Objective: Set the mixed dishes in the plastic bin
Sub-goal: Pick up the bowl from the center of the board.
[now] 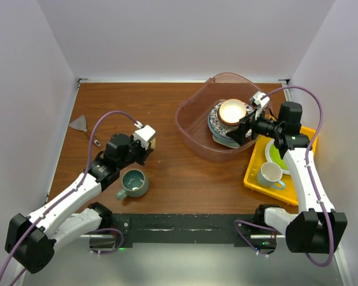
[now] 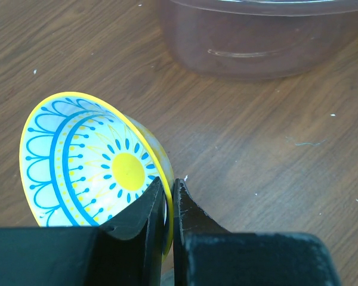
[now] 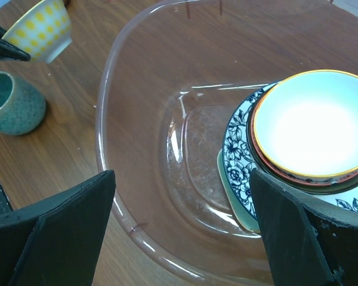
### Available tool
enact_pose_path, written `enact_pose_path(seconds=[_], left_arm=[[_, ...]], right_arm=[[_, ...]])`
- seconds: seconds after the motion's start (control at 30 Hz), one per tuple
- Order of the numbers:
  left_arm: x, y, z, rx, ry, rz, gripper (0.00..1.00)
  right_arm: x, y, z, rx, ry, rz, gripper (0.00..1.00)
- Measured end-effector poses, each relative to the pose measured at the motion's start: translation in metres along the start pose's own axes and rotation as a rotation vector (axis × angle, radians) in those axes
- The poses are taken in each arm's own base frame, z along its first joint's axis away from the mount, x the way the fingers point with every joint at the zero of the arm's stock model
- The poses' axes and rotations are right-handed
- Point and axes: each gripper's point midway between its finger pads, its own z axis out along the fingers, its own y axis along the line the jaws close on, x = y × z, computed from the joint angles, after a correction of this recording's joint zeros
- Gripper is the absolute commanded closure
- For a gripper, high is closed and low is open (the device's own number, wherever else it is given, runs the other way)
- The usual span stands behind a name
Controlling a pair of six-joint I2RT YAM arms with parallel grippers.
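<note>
At the left of the desk (image 1: 167, 101), we see the left tool (image 2: 167, 185) nipped narrow on the rim of the yellow-teal bowl (image 2: 89, 164), one finger inside and one outside. The bowl is tilted, its mouth turned towards the wrist camera and to that view's left. Its foot is clear of the wood.

Just nearer the arms stands the grey-teal mug (image 1: 133, 183), upright with its mouth up and its handle pointing to the near left.

Right of centre is the plastic bin (image 1: 191, 128). In its right half lies a flat stack: a mint dish (image 3: 230, 190) lowest in sight, a blue-patterned plate (image 3: 235, 143) above it, and on top a yellow-rimmed white bowl (image 3: 310, 125), mouth up. The bin's left half is bare.

The right tool (image 3: 182, 232) hangs over the bin with its fingers spread wide, holding nothing.

Farthest right, a yellow tray (image 1: 250, 176) carries a lime-green plate (image 1: 276, 156) and a white mug (image 1: 269, 174).
</note>
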Motion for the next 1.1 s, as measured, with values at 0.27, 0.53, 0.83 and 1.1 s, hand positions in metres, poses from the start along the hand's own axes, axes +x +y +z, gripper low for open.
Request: enact_pose_path(seconds=[0.27,0.53,0.83,1.1], left_arm=[[0.001,-0.016,0.000,0.055,-0.007,0.040,1.00],[-0.002,-0.025,-0.001,0.085,-0.020,0.070,1.00],[-0.003,-0.033,-0.001,0.108,-0.021,0.087,1.00],[0.004,-0.041,-0.002,0.132,-0.013,0.101,1.00]], right_arm=[[0.001,0.008,0.001,-0.056,-0.004,-0.017,0.02],[0.002,0.015,0.002,-0.102,-0.008,-0.018,0.02],[0.002,0.019,0.001,-0.122,-0.011,-0.019,0.02],[0.002,0.020,0.001,-0.131,-0.013,-0.018,0.02]])
